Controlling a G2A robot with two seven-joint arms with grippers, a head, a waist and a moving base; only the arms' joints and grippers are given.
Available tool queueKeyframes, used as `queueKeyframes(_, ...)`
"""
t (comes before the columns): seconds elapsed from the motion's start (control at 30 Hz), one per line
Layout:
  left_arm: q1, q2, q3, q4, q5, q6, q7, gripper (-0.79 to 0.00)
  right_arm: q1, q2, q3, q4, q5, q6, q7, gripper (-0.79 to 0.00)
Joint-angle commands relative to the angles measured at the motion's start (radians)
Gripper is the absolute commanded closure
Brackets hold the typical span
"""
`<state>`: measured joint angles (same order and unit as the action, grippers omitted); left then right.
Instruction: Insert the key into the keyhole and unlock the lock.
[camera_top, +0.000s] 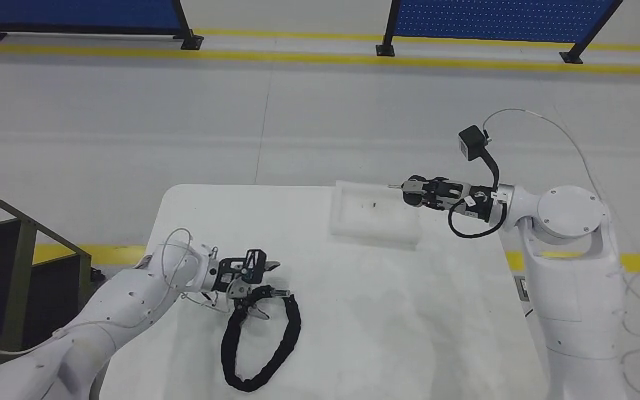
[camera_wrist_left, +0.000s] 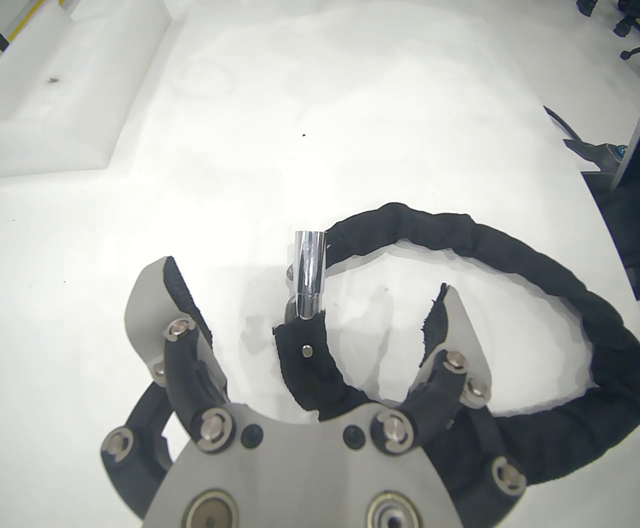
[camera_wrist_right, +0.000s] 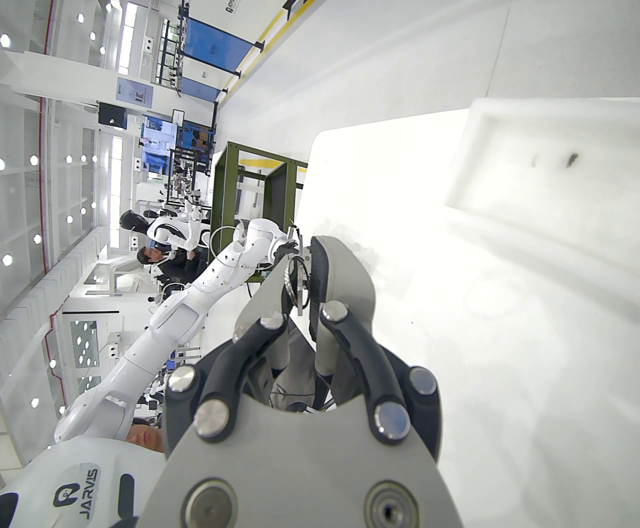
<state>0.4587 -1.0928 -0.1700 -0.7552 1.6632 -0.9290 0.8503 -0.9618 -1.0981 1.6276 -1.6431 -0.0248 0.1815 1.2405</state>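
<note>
A black fabric-covered chain lock (camera_top: 262, 345) lies in a loop on the white table (camera_top: 400, 320) at the front left. Its chrome cylinder end (camera_wrist_left: 310, 267) points away from the left wrist camera and sits between the fingers of my left gripper (camera_wrist_left: 305, 295), which stands open around it without touching. My left gripper (camera_top: 272, 282) is at the loop's upper end. My right gripper (camera_top: 408, 189) hovers over the far right edge of the foam tray, shut on the key (camera_wrist_right: 299, 287) with its ring; the thin key tip (camera_top: 392, 186) sticks out toward the left.
A white foam tray (camera_top: 375, 225) lies at the back middle of the table, also seen as a foam tray (camera_wrist_left: 75, 100) beyond the left gripper. A green metal rack (camera_wrist_right: 250, 190) stands off the table's left side. Bare tabletop stretches between the lock and the tray.
</note>
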Motion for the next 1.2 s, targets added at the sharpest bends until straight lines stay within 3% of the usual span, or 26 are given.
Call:
queueKeyframes(0.0, 0.002, -0.012, 0.000, 0.022, 0.022, 0.009, 0.010, -0.785, 0.000, 0.000, 0.000, 0.000, 0.000, 0.000, 0.000, 0.000)
queueKeyframes(0.1, 0.006, -0.026, 0.000, 0.044, 0.048, 0.018, 0.033, -0.739, 0.000, 0.000, 0.000, 0.000, 0.000, 0.000, 0.000, 0.000)
queueKeyframes(0.2, 0.009, -0.038, 0.000, 0.062, 0.077, 0.028, 0.057, -0.637, 0.000, 0.000, 0.000, 0.000, 0.000, 0.000, 0.000, 0.000)
queueKeyframes(0.23, 0.010, -0.041, 0.000, 0.068, 0.086, 0.031, 0.064, -0.542, 0.000, 0.000, 0.000, 0.000, 0.000, 0.000, 0.000, 0.000)
queueKeyframes(0.33, 0.009, -0.049, 0.000, 0.081, 0.121, 0.041, 0.076, -0.579, 0.000, 0.000, 0.000, 0.000, 0.000, 0.000, 0.000, 0.000)
queueKeyframes(0.5, 0.012, -0.063, 0.000, 0.100, 0.149, 0.067, 0.078, -0.314, 0.000, 0.000, 0.000, 0.000, 0.000, 0.000, 0.000, 0.000)
queueKeyframes(0.6, 0.012, -0.068, -0.002, 0.109, 0.156, 0.079, 0.084, 0.000, 0.000, 0.000, 0.000, 0.000, 0.000, 0.000, 0.000, 0.000)
queueKeyframes(0.97, 0.009, -0.085, -0.038, 0.124, 0.109, 0.088, 0.096, 0.000, 0.000, 0.000, 0.000, 0.000, 0.000, 0.000, 0.000, 0.000)
queueKeyframes(1.17, 0.006, -0.065, -0.066, 0.060, 0.064, 0.089, 0.129, 0.000, 0.000, 0.000, 0.000, 0.000, 0.000, 0.000, 0.000, 0.000)
